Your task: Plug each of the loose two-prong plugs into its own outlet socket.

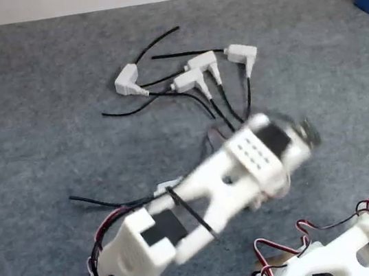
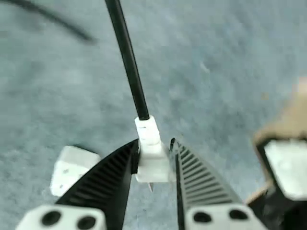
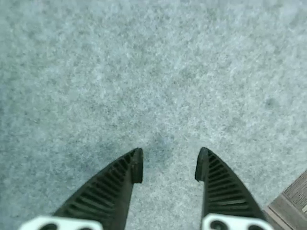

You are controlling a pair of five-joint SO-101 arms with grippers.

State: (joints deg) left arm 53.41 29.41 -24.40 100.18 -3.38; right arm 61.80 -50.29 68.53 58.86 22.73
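1. In the left wrist view, the left gripper [image 2: 154, 143] sits at the lower centre of the frame. Its two black ribbed fingers are clamped against a white two-prong plug [image 2: 152, 163].
2. The plug lies squarely between the fingertips and touches both. Its black cable [image 2: 127, 62] runs up to the top edge of the frame.
3. At the lower left of that view, a second white piece [image 2: 72, 170] lies on the grey mat [image 2: 216, 72], just beside one finger. Whether it is a plug or a socket cannot be told.
4. In the right wrist view, the right gripper [image 3: 169, 164] is at the lower centre, its fingers partly open over the mat, holding nothing.
5. In the high view, the left arm [image 1: 213, 189] stretches from the lower left to the centre. Four white connector pieces [image 1: 190, 80] with black leads cluster in the upper centre. The right arm [image 1: 367, 242] sits in the lower right corner.
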